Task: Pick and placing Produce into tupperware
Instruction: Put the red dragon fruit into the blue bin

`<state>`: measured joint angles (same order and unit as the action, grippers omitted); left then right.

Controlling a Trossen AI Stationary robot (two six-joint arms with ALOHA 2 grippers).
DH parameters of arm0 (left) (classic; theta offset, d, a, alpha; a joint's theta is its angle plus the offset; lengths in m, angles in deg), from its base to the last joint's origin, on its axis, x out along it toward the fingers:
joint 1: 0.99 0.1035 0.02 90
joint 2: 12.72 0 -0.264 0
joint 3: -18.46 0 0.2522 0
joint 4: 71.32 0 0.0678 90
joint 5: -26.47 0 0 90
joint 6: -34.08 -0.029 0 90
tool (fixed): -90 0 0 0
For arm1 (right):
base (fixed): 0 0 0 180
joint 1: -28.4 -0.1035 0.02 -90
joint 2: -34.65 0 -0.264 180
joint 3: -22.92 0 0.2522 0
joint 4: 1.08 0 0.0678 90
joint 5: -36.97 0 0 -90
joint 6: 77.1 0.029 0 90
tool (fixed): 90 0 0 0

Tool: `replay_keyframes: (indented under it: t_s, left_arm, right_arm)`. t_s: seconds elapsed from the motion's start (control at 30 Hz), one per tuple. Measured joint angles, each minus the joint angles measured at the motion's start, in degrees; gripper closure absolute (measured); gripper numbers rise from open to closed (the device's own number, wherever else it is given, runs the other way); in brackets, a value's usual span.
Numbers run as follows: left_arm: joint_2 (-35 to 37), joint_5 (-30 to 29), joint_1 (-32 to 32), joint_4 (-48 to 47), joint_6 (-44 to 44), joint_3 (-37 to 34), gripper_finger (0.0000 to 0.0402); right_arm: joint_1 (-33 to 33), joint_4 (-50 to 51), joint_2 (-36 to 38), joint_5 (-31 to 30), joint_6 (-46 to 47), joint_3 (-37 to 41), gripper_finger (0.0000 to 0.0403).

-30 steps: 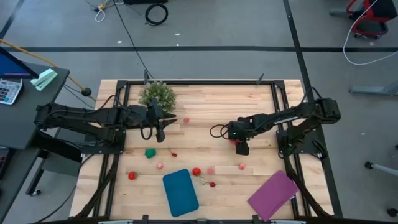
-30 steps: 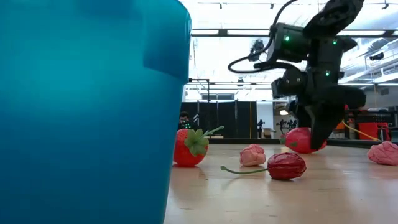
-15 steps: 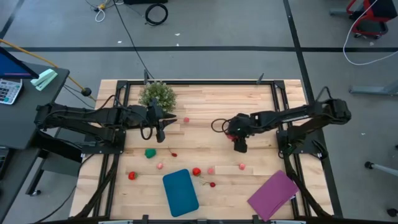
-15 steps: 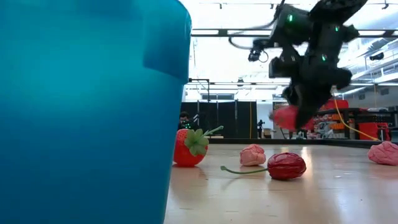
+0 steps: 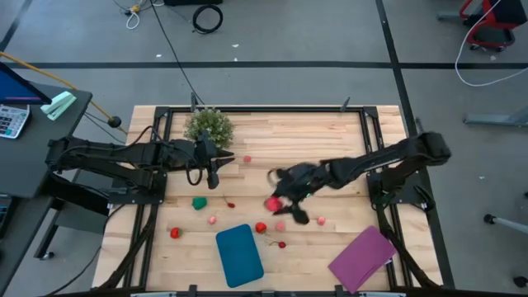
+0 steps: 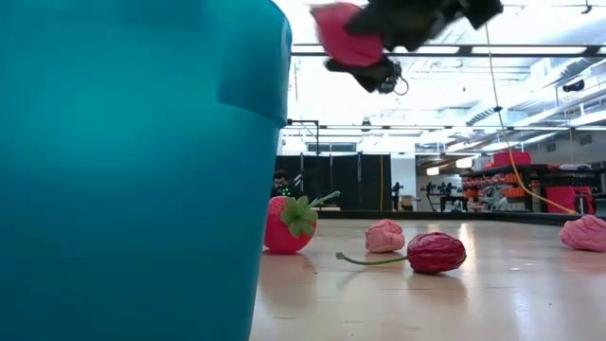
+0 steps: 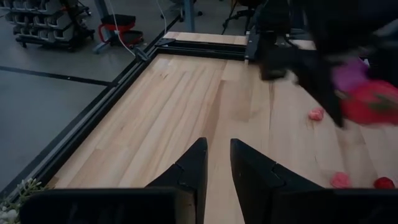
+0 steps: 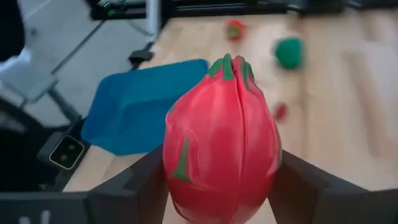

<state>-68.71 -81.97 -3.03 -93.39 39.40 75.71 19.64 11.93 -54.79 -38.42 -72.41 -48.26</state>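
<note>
A red toy fruit (image 8: 221, 140) with green streaks is clamped between the two fingers of the right gripper (image 5: 278, 206), held up off the table; from above it shows as a red blob (image 5: 272, 204) over the middle of the table, toward the near edge. In the low view it hangs high above the wood (image 6: 346, 43). The teal container (image 5: 239, 254) lies flat by the near edge, a little left of centre, and the held fruit is near it but not over it. Close to the container's far right corner sit a strawberry (image 5: 261, 228), a pink piece (image 5: 280, 226) and a dark red one with a stem (image 5: 282, 244). Another pink piece (image 5: 320, 220) lies just right of the gripper. A green piece (image 5: 200, 203) and a second strawberry (image 5: 175, 233) lie toward the left side. A purple sheet (image 5: 361, 258) lies at the near right corner. The left gripper (image 5: 214, 175) hovers by the potted plant (image 5: 208, 126) at the far left, its fingers (image 7: 252, 171) only a narrow gap apart and holding nothing.
</note>
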Motion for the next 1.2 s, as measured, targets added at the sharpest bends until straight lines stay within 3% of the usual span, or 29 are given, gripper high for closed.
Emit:
replay_keyframes:
  t_s: [0.27, 0.57, 0.73, 0.87, 1.03, 1.2]
  left_arm:
    - [0.0, 0.0, 0.0, 0.0, 0.0, 0.0, 0.0331]
    - [0.0, 0.0, 0.0, 0.0, 0.0, 0.0, 0.0322]
    - [0.0, 0.0, 0.0, 0.3, 0.0, 0.0, 0.0327]
    - [0.0, 0.0, 0.0, 0.4, 0.1, 0.0, 0.0330]
    - [0.0, 0.0, 0.0, 0.4, 2.0, 0.0, 0.0328]
    - [0.0, 0.0, 0.0, 0.4, 5.0, 0.0, 0.0328]
  right_arm:
    - [-4.2, 4.9, -18.0, 0.6, -7.6, -19.0, 0.0174]
    - [-3.4, 11.4, -33.5, 8.2, -8.4, -35.1, 0.0173]
    - [-2.8, 12.2, -38.7, 16.7, -7.3, -39.8, 0.0175]
    - [-2.7, 13.4, -41.9, 19.4, -7.4, -42.1, 0.0171]
    - [-1.3, 13.1, -43.1, 19.2, -9.4, -42.4, 0.0166]
    - [-1.8, 13.6, -42.9, 14.8, -16.6, -42.4, 0.0155]
